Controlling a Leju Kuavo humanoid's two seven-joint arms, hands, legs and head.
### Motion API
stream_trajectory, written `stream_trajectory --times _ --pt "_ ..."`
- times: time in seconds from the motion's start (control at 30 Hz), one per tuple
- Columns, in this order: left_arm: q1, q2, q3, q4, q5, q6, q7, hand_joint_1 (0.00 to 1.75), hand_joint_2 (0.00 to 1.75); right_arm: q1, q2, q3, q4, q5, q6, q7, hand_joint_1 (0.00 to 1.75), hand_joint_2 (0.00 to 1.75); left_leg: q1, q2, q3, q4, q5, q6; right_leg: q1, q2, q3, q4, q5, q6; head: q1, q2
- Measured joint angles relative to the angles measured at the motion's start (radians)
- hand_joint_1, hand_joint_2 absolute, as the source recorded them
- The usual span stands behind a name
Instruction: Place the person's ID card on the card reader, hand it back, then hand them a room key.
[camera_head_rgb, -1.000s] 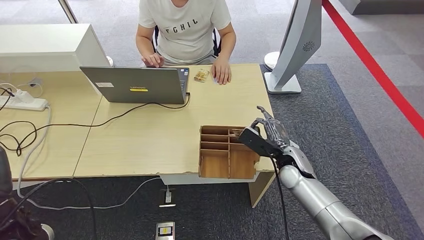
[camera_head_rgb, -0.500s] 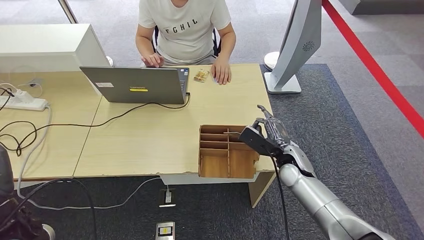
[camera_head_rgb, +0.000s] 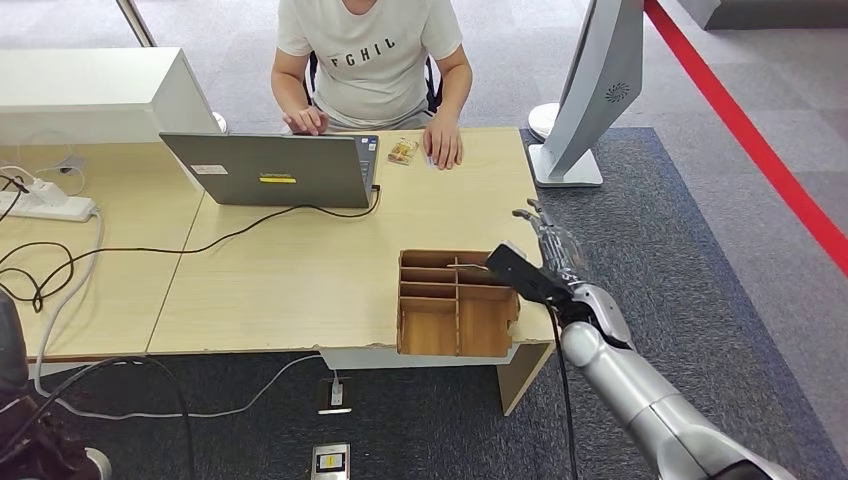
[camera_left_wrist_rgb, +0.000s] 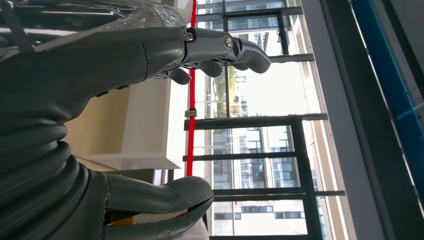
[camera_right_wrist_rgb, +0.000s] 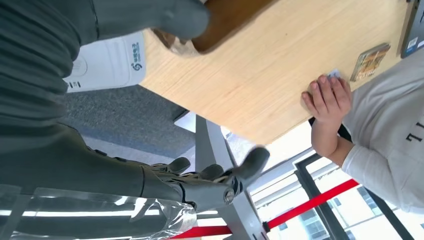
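My right hand (camera_head_rgb: 545, 265) hovers over the table's right edge, just right of a wooden divided box (camera_head_rgb: 430, 325), fingers (camera_right_wrist_rgb: 210, 182) spread and holding nothing. The right wrist view has a white card reader (camera_right_wrist_rgb: 102, 62) lying beside the box (camera_right_wrist_rgb: 225, 20) under my palm. A person (camera_head_rgb: 370, 50) sits at the far side with one hand (camera_head_rgb: 443, 145) flat on the table; a white card corner (camera_right_wrist_rgb: 334, 73) peeks from under those fingers. A small brown packet (camera_head_rgb: 403, 151) lies beside that hand. My left hand (camera_left_wrist_rgb: 100, 100) has its fingers apart with nothing in them, facing windows.
An open laptop (camera_head_rgb: 270, 170) stands at the far middle of the table with a black cable running off left. A power strip (camera_head_rgb: 45, 205) and cables lie at the left. A white stand with a large screen (camera_head_rgb: 590, 90) is on the floor past the table's right end.
My right hand has drifted slightly farther from me and to the right over the table's edge, still holding nothing. The person has not moved.
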Motion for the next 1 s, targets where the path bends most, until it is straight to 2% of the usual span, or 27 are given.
stream_trajectory --times 0.53,0.8,1.0 --pt "-0.007 -0.001 -0.002 0.009 0.019 0.0 -0.008 0.0 1.75 0.024 -0.085 -0.082 -0.147 0.036 0.008 0.067 0.0 1.75 0.0 0.0 0.0 0.0 0.0 0.0 0.0 0.0 0.0 0.0 0.0 0.0 0.0 0.0" --pt "-0.01 -0.001 -0.002 0.01 0.028 0.0 -0.007 0.0 1.75 0.085 -0.136 -0.137 -0.277 0.035 0.066 0.085 0.0 1.75 0.0 0.0 0.0 0.0 0.0 0.0 0.0 0.0 0.0 -0.001 0.0 0.0 0.0 0.0" --pt "-0.005 -0.001 -0.002 0.014 0.035 0.0 -0.011 0.0 1.75 0.177 -0.16 -0.168 -0.416 0.028 0.104 0.097 0.0 1.75 0.0 0.0 0.0 0.0 0.0 0.0 0.0 0.0 0.0 -0.001 0.0 0.0 0.0 0.0"
